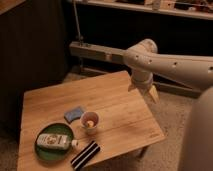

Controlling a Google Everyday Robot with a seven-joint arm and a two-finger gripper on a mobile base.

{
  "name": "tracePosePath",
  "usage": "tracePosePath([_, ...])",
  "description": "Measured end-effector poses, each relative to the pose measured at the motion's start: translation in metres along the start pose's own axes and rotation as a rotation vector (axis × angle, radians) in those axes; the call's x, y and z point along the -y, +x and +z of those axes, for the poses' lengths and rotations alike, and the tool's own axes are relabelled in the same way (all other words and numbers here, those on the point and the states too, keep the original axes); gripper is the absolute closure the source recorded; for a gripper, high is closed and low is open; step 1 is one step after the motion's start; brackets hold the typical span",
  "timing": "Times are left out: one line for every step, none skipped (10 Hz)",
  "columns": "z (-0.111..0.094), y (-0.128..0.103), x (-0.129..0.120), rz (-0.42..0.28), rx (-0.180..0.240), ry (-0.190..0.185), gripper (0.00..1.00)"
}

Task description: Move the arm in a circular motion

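The arm bends down to its claw beside the table edge; the claw is open.

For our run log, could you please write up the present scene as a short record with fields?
arm: off-white, reaching in from the right above the table
gripper: pale tip pointing down by the table's far right edge, apart from every item
table: light wood
plate: green, front left
bottle: white, lying on the plate
cup: right of the plate
sponge: blue, just behind the cup
striped object: dark, at the front edge
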Motion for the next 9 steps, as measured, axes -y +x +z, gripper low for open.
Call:
tracePosePath([-0.005, -0.015, -0.024, -0.012, 0.018, 0.001, 0.20])
tracePosePath([-0.012, -0.039, -0.041, -0.052, 0.031, -0.004, 0.20])
tracePosePath([-0.018, -0.060, -0.051, -0.098, 0.035, -0.013, 0.20])
tracePosePath([-0.024, -0.083, -0.057, -0.139, 0.043, -0.026, 0.20])
tracePosePath([-0.031, -0.103, -0.058, -0.177, 0.051, -0.032, 0.20])
tracePosePath([-0.045, -0.140, -0.052, -0.250, 0.068, -0.030, 0.20])
tracePosePath([-0.054, -0.161, -0.045, -0.294, 0.079, -0.021, 0.20])
tracePosePath([-0.067, -0.187, -0.032, -0.351, 0.092, -0.004, 0.20])
tracePosePath([-0.082, -0.218, -0.010, -0.424, 0.103, 0.023, 0.20])
